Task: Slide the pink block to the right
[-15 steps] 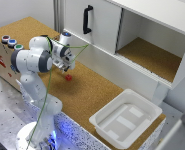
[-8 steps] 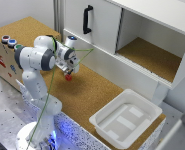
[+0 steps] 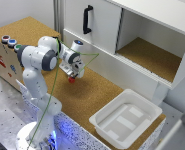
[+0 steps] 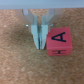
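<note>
Pressing my hand [image 4: 39, 44] low over the cork desk [image 3: 99, 92], fingers pinched together on nothing, I have the pink block [image 4: 59, 42] touching them at three o'clock in the wrist view. It looks light, rigid and prone to twist, so I'd push mid-face. Since half a second ago, my hand has dropped closer to the desk.

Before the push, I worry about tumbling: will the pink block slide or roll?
The pink block has flat faces, so it probably slides rather than rolls. The cork surface looks grippy, so it might drag or twist. The gripper sits beside it, shut.
</note>
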{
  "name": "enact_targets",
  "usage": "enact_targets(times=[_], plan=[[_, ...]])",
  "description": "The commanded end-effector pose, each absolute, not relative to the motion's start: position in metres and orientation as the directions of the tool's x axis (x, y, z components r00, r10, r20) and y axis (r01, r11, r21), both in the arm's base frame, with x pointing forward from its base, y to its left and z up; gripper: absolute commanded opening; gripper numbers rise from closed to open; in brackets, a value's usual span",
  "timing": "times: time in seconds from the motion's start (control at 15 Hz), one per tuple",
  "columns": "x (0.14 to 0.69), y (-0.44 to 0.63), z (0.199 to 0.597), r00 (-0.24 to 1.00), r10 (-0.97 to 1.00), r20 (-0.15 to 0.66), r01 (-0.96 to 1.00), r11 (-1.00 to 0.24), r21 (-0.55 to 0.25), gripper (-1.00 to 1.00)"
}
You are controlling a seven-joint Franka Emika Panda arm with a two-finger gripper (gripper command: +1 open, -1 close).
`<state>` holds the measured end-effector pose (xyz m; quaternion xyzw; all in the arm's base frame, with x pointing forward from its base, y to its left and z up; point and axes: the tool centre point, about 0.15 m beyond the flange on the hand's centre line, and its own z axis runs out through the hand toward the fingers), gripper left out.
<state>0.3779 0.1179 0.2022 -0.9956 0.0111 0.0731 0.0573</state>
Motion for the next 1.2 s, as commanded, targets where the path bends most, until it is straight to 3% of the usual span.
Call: enact_targets(times=[0.0,1.13], plan=[[0.368,0.069,0.216,0.992,-0.021,-0.125,-0.037,-0.992,-0.124,-1.00],[0.380,-0.008,0.203,0.990,-0.019,-0.141,-0.023,-0.999,-0.027,-1.00]])
